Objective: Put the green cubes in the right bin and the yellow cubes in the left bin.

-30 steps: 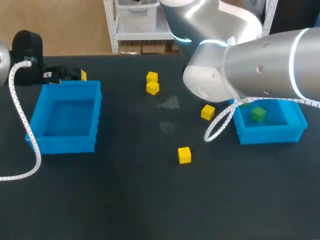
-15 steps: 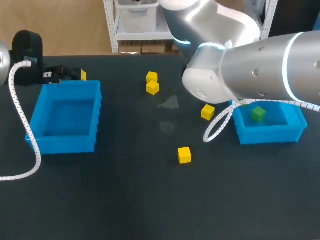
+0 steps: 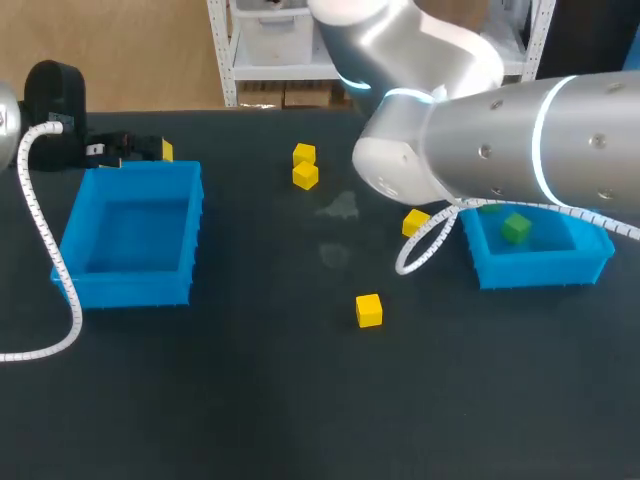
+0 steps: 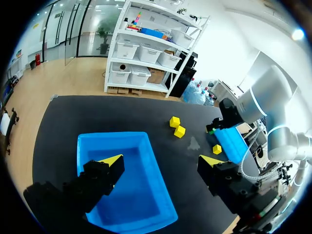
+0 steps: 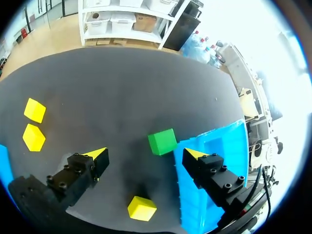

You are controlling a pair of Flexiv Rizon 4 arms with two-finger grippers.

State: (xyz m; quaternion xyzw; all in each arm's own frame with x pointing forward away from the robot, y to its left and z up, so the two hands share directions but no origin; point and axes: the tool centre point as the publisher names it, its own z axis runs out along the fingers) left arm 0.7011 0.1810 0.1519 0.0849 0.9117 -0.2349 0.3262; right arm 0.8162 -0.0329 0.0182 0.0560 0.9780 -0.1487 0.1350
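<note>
So far: two green cubes lie in the right bin [image 3: 590, 262]. A third green cube [image 5: 162, 141] sits on the table [image 3: 250, 400] just beside it, ahead of the right gripper [image 5: 146, 154], whose fingers are apart and empty. Four yellow cubes [image 3: 368, 310] remain unsorted. The left bin [image 3: 130, 288] is empty, with the left gripper [image 4: 162, 159] spread above it.

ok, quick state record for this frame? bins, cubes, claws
left bin: empty
right bin: two green cubes inside
third green cube: on the table just outside the right bin, ahead of the right claw
yellow cubes: four, all on the table; far pair, one by the right bin, one nearest the robot
left claw: open, above the left bin, holding nothing
right claw: open, holding nothing
sorted so far: two green, no yellow
</note>
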